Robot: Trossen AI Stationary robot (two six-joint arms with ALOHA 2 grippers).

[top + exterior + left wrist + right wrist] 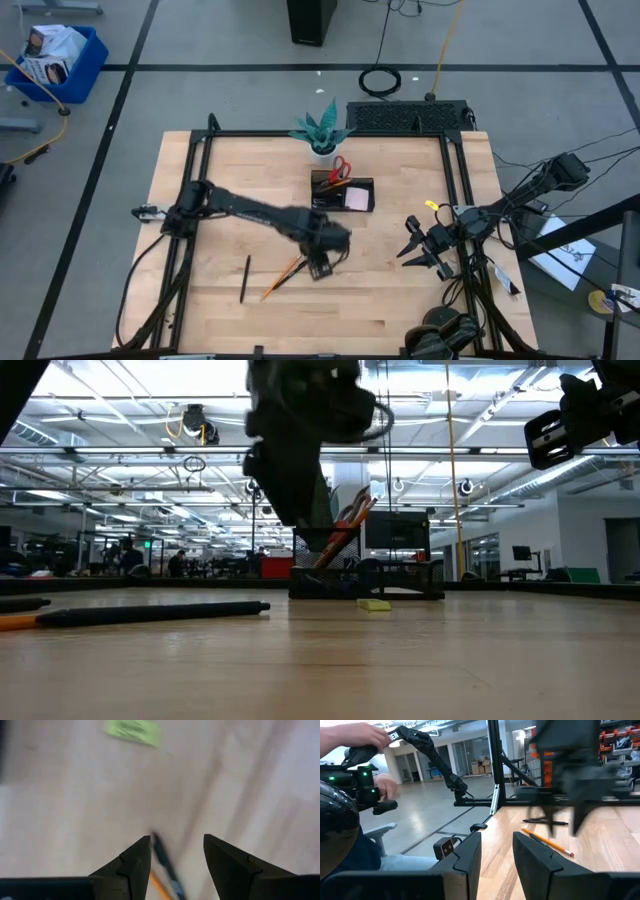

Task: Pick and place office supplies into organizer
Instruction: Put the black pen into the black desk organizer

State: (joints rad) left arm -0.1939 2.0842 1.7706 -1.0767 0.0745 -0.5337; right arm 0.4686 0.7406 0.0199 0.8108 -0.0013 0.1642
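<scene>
Below the left gripper [176,851], a thin black pen [165,862] crosses an orange pencil [161,887].

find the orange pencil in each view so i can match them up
High: pencil lies slanted, just left of the left gripper.
Low: orange tip at the far left edge.
Left wrist: orange strip between the open fingers.
Right wrist: pencil on the wood beyond the fingers.
Shared landmark: the black pen beside it.

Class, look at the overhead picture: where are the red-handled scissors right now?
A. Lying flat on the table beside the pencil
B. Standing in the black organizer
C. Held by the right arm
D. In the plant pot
B: the red-handled scissors stand in the organizer, next to the plant pot.
</scene>
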